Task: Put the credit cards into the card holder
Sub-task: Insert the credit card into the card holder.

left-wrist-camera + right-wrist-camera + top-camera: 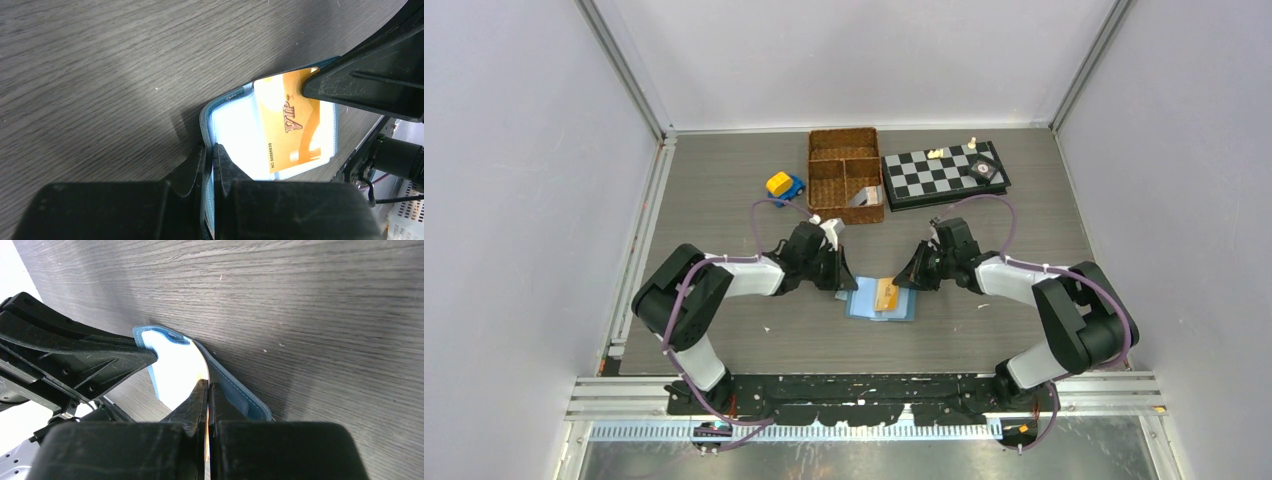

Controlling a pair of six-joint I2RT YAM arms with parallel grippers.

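you will find both arms bent inward from their bases, upper links rising at the outer sides, forearms running low over the table (724, 190) towards its middle, wrists facing one another; the card holder (861, 305) lies open between them, teal outer side down, pale blue pockets up, on the near side of the wicker basket (844, 175) and well apart from it; the left gripper (842, 282) meets the holder's left edge; in the left wrist view its jaws are closed tight on that edge, teal rim and pale lining pinched between the fingers; the right gripper (905, 279) comes in from the opposite side; its jaws are likewise pressed together, and in the right wrist view a thin orange edge shows between them; this is the orange-gold card (287, 125), printed "vip", which lies across the holder's inner pocket with one corner under the right fingertip; whether its other end sits inside a pocket you cannot tell.
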